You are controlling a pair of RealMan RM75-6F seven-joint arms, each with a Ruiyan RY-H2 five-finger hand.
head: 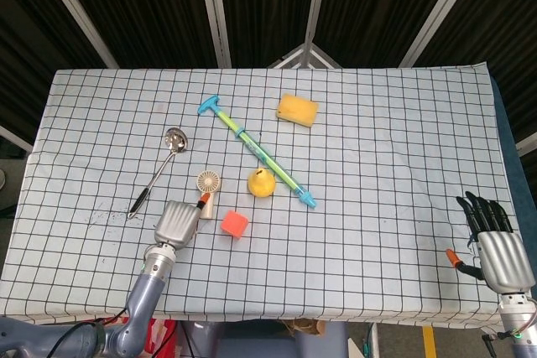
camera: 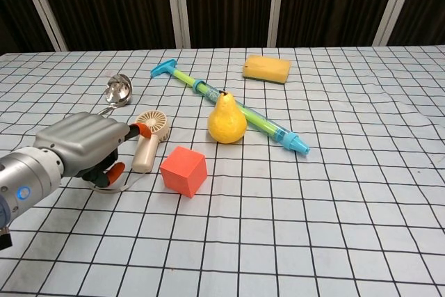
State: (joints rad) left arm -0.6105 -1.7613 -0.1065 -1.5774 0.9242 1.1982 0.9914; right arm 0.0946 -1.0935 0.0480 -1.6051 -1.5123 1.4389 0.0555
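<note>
The left hand (camera: 80, 145) is hanging low over the table (head: 377, 148) just left of the fan (camera: 148, 139), fingers curling down and holding nothing, an orange fingertip close to the fan's handle; whether it is touching I cannot tell. The fan is lying flat between the spoon (head: 159, 170) and the red cube (camera: 183, 170), with the pear (camera: 227, 119) to its right and the water gun (head: 256, 150) behind. Likely risks: the light fan could skid sideways into the cube if nudged, or the fingers could snag the loose cloth. The right hand (head: 493, 242) is resting at the table's near right corner, fingers extended, holding nothing
</note>
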